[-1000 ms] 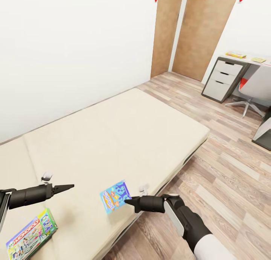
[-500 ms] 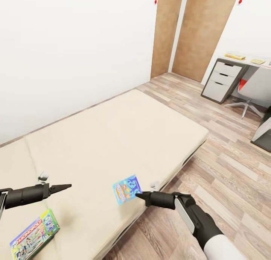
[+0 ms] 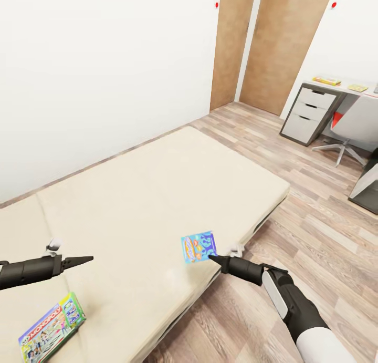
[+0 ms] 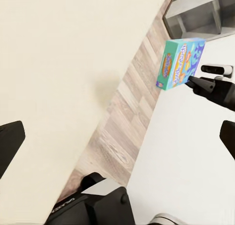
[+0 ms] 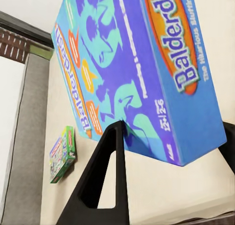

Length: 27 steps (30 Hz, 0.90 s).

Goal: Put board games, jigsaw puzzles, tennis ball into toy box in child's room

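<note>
Your right gripper [image 3: 212, 257] is pinched on the blue board game [image 3: 199, 246], holding it by one lower corner so the box stands up off the bed [image 3: 157, 195], tilted, its printed cover facing back toward you; in the right wrist view the blue board game [image 5: 142, 73] sits right between the dark fingers [image 5: 105, 176], reading "Balderdash" along its edge, and from the left wrist camera you can see the same box [image 4: 180, 62] at the tip of the right gripper [image 4: 188, 81]. The box hangs over the near edge of the mattress, just ahead of the fingertips, and whether it clears the mattress is hard to say. Over on the other side, your left gripper [image 3: 86, 258] is wide open with nothing in it, hovering above the cream mattress. Just below and nearer you than that left tool lies the white and green board game [image 3: 51, 326], flat on the bed, apart from the fingers; the right wrist camera catches it too [image 5: 63, 154], well beyond the held box. Farther out past your right arm the wood floor [image 3: 315, 237] runs to the table [image 3: 341, 87] with its grey drawers [image 3: 307, 114] and a chair [image 3: 352, 126], well away from both tools.
</note>
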{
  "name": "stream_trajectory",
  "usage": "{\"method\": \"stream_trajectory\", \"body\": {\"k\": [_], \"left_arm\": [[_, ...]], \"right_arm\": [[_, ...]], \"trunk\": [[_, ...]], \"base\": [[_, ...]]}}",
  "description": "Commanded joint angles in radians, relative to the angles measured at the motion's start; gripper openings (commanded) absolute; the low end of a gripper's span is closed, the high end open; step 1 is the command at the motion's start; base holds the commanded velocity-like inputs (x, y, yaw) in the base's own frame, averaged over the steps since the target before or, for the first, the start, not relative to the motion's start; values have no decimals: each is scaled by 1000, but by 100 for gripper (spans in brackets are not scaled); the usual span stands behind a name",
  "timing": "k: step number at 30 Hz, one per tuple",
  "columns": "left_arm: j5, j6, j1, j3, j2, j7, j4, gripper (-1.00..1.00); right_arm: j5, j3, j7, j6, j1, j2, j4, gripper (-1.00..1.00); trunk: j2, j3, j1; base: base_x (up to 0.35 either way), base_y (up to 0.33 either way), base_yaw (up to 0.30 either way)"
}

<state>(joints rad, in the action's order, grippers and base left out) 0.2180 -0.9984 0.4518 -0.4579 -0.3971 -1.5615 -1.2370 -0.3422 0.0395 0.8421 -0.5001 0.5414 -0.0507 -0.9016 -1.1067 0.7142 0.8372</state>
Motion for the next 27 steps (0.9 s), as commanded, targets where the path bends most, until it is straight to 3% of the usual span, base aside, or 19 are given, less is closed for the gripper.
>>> {"method": "stream_trajectory", "body": {"k": [1,6,13,27], "left_arm": [[11,-10,1,-1,-1,-9,-1,100],[11,-12,1,0,-9,-9,-1,100],[12,-12,0,3,-7,-9,-1,100],[2,-11,0,6,-3,-9,-2,100]], "right_arm": [[-9,2,-2,-8,0,-1,0,-100],[-11,1,-4,-16,0,0,0,-100],[-12,-2,-7,-23,1,1,0,-100],[-12,-3,-7,-24,1,2,-3,-100]], "trunk": [[7,-2,-4],[42,-18,-23],[42,-18,-23],[42,-24,-23]], "base": [[0,0,0],[0,0,0],[0,0,-14],[0,0,-185]]}}
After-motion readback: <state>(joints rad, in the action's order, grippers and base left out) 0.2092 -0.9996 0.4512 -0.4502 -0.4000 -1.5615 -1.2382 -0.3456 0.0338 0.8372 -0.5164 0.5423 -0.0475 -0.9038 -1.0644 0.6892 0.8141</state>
